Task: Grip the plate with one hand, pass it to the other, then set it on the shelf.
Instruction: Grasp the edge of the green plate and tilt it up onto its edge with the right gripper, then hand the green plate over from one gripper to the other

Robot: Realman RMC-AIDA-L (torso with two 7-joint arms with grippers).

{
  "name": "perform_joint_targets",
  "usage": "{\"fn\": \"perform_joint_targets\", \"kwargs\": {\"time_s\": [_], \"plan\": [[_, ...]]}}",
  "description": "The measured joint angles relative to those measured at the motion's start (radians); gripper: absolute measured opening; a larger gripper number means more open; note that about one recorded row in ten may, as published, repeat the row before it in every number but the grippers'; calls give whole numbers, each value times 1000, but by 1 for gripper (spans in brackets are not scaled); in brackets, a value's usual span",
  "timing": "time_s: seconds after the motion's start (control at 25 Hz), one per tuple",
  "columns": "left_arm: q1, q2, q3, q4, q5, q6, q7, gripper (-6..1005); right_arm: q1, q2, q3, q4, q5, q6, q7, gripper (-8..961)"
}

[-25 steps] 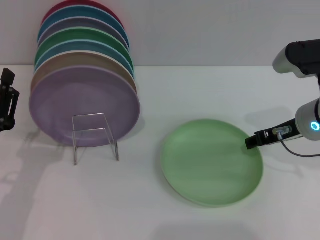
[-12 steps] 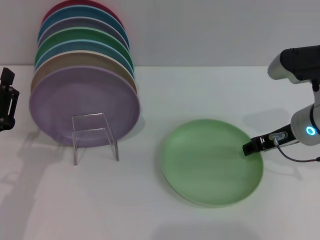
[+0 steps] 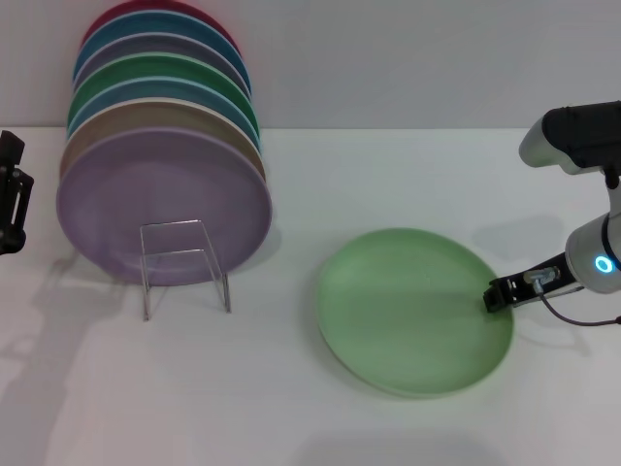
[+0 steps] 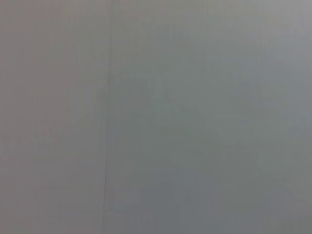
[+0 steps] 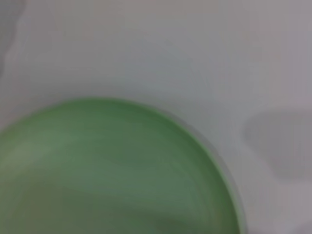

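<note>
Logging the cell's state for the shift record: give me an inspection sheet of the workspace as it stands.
Surface: white table, plain.
Job's things: mint-green plate lying flat; metal wire shelf upright, holding a stack of plates, lilac one in front.
Clutter: nothing seen.
Grippers: right hand at the mint-green plate's right rim; left hand parked at the left edge.
Cables: thin cable looping from the right hand.
Surroundings: plain pale wall behind.
</note>
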Motion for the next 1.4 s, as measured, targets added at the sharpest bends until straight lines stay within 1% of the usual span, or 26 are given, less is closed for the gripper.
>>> {"fn": "perform_joint_targets", "kwargs": {"time_s": [0.44, 0.72, 0.76, 0.96, 1.16, 1.4], "plan": [[4, 2, 0, -1, 2, 11, 0, 566, -11, 2, -8, 33, 0, -2, -34, 199], [6, 2, -1, -2, 2, 15, 0, 566, -18, 3, -9, 54, 0, -7, -42, 65], [6, 2, -1, -2, 2, 15, 0, 566, -23, 3, -10, 65, 0, -8, -43, 43], [6, 2, -3, -2, 4, 23, 0, 566, -80, 4, -13, 184, 0, -38, -43, 37], [5, 2, -4, -2, 6, 28, 0, 565, -145, 5, -51, 280, -4, -120, -49, 30], [5, 2, -5, 0, 7, 30, 0, 565, -224, 6, -147, 340, -30, -333, -63, 21]]}}
